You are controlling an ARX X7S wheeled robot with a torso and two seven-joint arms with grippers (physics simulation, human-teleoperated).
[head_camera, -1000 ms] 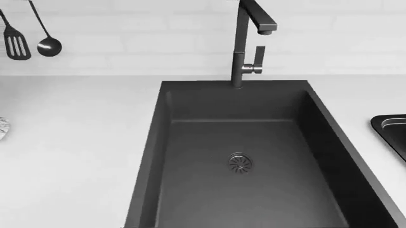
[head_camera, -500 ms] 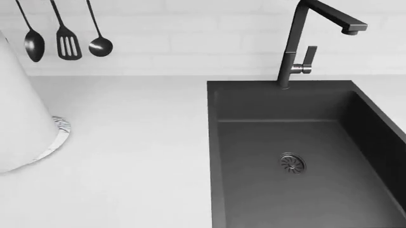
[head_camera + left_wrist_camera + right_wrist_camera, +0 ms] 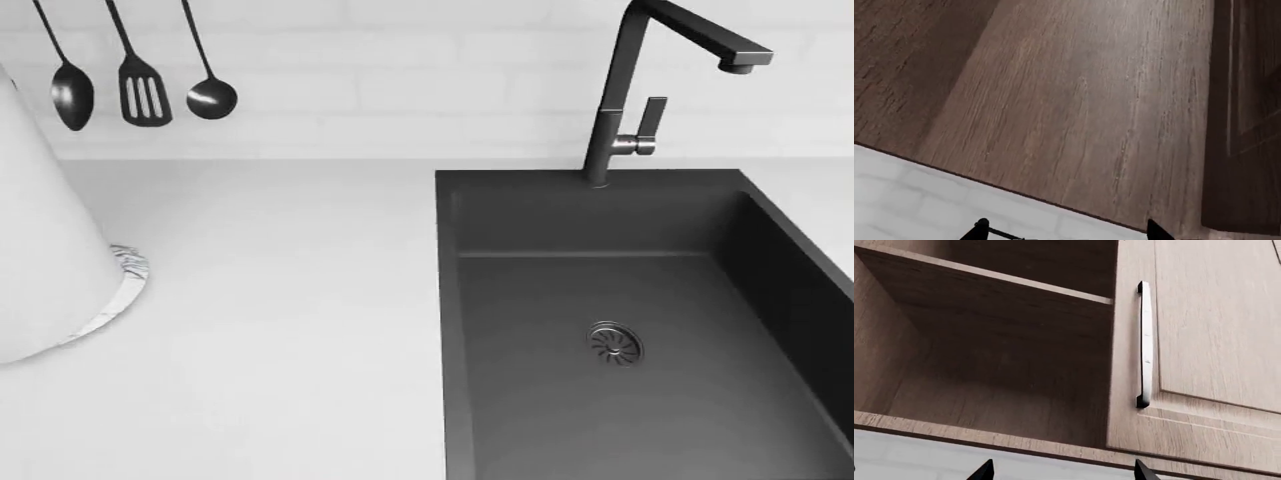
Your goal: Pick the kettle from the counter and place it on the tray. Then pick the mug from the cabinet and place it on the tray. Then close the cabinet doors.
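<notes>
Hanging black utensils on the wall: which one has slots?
The middle black slotted spatula, between the black spoon and the black round ladle, both solid.

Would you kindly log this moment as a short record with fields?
counter: white counter, bare in its middle
sink: dark inset sink, nothing in it but the drain
faucet: dark faucet behind the sink
wall: three dark utensils hanging
at head view's left edge: a white conical thing, not identifiable
cabinet: one side open in right wrist view, door with metal handle beside it
kettle, tray, mug: none in view
pincers: only tips show, state unclear
</notes>
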